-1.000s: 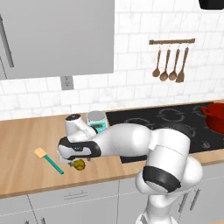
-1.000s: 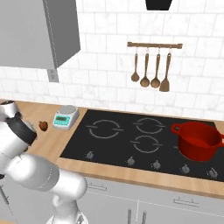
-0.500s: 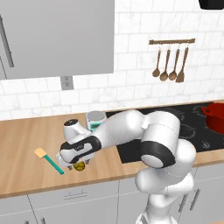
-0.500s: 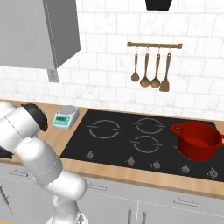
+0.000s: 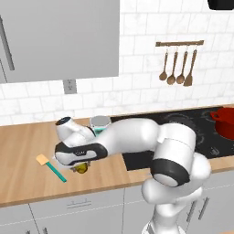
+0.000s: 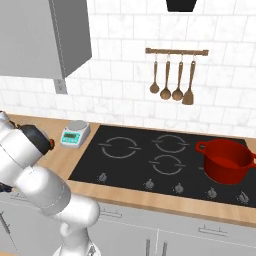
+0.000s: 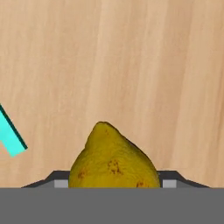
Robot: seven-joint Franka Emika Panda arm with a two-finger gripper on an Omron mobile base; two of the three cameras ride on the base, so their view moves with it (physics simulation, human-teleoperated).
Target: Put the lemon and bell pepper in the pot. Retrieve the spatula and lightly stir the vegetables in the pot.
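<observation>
We see the gripper (image 5: 78,165) low over the wooden counter (image 5: 23,173), its fingers on both sides of the lemon (image 7: 114,162) (whether they clamp it, we cannot tell).

Bright even rendered light, soft shadows, slightly pixelated.

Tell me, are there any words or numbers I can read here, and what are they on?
No text can be read.
Scale: its pale display shows nothing readable, too small.
Hob knobs: any marks are too small to tell.
Lemon, pot, spoons: no labels.
</observation>
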